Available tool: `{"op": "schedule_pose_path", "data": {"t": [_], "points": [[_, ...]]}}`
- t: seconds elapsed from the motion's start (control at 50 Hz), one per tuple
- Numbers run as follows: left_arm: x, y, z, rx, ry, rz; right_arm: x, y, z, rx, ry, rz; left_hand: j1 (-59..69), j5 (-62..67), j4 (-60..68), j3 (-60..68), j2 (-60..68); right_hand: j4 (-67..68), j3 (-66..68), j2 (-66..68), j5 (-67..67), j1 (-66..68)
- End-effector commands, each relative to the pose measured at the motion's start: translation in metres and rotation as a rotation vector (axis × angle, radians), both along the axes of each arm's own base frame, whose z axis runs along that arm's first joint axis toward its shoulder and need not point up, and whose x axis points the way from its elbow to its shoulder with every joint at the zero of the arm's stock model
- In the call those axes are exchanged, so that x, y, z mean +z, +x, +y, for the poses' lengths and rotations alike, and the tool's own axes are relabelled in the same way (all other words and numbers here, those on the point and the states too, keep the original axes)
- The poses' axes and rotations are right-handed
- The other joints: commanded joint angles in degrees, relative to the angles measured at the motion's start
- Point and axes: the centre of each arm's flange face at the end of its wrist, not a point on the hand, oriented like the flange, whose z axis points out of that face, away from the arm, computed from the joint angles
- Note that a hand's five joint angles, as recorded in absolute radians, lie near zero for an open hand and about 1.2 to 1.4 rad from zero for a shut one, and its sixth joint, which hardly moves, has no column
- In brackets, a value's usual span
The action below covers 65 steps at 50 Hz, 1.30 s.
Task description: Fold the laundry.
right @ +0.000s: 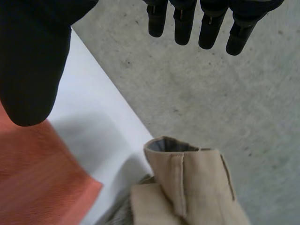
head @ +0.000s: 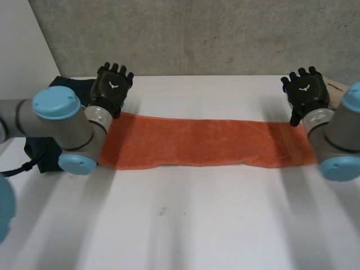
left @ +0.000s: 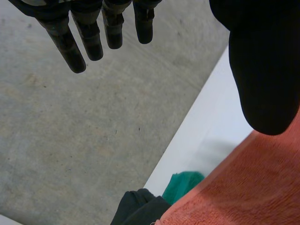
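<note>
From the head view, an orange towel (head: 208,143) lies as a long strip across the white surface (head: 197,225), with the left hand (head: 111,84) at its left end and the right hand (head: 305,90) at its right end. In the left wrist view the fingers (left: 70,47) hang straight, holding nothing, with a green cloth (left: 183,185) and a dark garment (left: 138,208) beside the towel's corner. In the right wrist view the fingers (right: 208,28) are likewise straight and empty, with a beige garment (right: 197,187) near the towel's corner.

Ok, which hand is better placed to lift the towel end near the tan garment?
Right. The right hand hovers open at that end of the orange towel, with the tan garment beside it; the left hand is at the opposite end.
</note>
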Motion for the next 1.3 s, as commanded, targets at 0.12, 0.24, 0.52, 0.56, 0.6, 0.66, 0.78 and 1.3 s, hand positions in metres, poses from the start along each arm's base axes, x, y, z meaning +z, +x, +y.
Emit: {"op": "schedule_pose_path", "data": {"t": [0.12,0.24,0.52,0.56,0.6,0.66,0.78,1.3], "points": [[0.041,0.027,0.064,-0.022,0.122,0.200,-0.013,-0.048,0.048,0.015,0.478,-0.110,-0.9,-3.0,-1.7,-2.4,-1.9,18.9,19.2,19.2,18.7,18.5],[0.036,0.030,0.077,-0.042,0.162,0.213,-0.025,-0.057,0.046,0.012,0.495,-0.111,-0.9,-3.0,-1.7,-2.4,-1.9,19.3,19.5,19.6,19.0,18.9],[0.029,0.027,0.082,-0.052,0.185,0.208,-0.066,-0.064,0.022,-0.017,0.389,0.069,-0.9,-3.0,-1.7,-2.4,-1.9,67.5,67.7,67.8,67.2,67.1],[0.030,0.028,0.083,-0.050,0.186,0.208,-0.065,-0.078,0.016,-0.103,0.347,0.101,-0.9,-3.0,-1.7,-2.4,-1.9,67.5,67.7,67.8,67.2,67.1],[0.030,0.029,0.085,-0.048,0.186,0.208,-0.065,-0.089,0.015,-0.148,0.332,0.109,-0.9,-3.0,-1.7,-2.4,-1.9,67.5,67.7,67.8,67.2,67.1],[0.033,0.030,0.087,-0.047,0.181,0.210,-0.051,-0.114,0.012,-0.209,0.284,0.138,-0.9,-3.0,-1.7,-2.4,-1.9,67.5,67.7,67.8,67.2,67.1],[0.042,0.036,0.091,-0.039,0.166,0.215,-0.017,-0.162,0.004,-0.309,0.187,0.294,-0.9,-3.0,-1.7,-2.4,-1.9,67.5,67.7,67.8,67.2,67.1],[0.055,0.056,0.110,-0.011,0.182,0.290,-0.035,0.165,0.165,0.842,-0.399,0.440,-0.9,-3.0,-1.7,-2.4,-1.9,67.5,67.7,67.8,67.2,67.1]]}}
